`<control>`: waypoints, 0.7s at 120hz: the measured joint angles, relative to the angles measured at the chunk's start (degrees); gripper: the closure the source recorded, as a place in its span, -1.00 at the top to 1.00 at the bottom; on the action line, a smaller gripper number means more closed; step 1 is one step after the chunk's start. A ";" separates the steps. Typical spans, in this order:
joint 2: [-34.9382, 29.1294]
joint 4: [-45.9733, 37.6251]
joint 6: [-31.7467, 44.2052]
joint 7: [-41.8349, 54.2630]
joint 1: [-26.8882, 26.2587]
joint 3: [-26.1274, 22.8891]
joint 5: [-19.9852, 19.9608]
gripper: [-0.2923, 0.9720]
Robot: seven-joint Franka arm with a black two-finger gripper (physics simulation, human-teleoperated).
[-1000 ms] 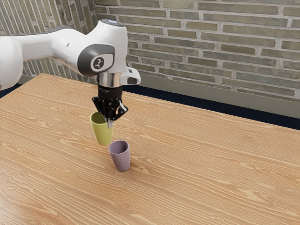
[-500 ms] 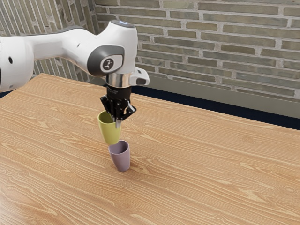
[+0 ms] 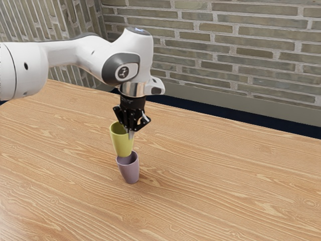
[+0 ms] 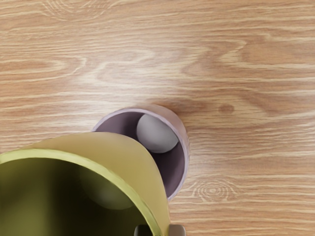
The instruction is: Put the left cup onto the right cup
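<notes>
- Over the past second the arm has carried the yellow-green cup (image 3: 122, 140) toward the exterior view's right and downward, from beside the purple cup (image 3: 129, 169) to just above it.
- The end effector (image 3: 130, 128) is clenched on the yellow-green cup's rim, one finger inside the mouth and one outside. The cup hangs below it, leaning slightly toward the exterior view's left.
- The held cup's base sits at the purple cup's mouth. Whether the two touch cannot be told.
- From the wrist, the yellow-green cup (image 4: 74, 182) covers part of the purple cup (image 4: 172, 147). The rest of the purple mouth and its pale floor lie open beside it, so the cups are not centred on each other.
- The purple cup stands upright on the desk (image 3: 225, 175), well away from every edge.
- Bare wood surrounds the pair on all sides, and a brick wall (image 3: 225, 45) rises beyond the desk's far edge.
</notes>
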 joint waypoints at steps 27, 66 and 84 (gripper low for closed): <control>0.73 0.51 0.21 -0.15 0.00 0.09 0.06 -0.70; 1.18 0.63 0.36 -0.31 -0.17 0.09 -0.07 -0.70; 1.31 0.63 0.50 -0.37 -0.41 0.23 -0.37 -0.70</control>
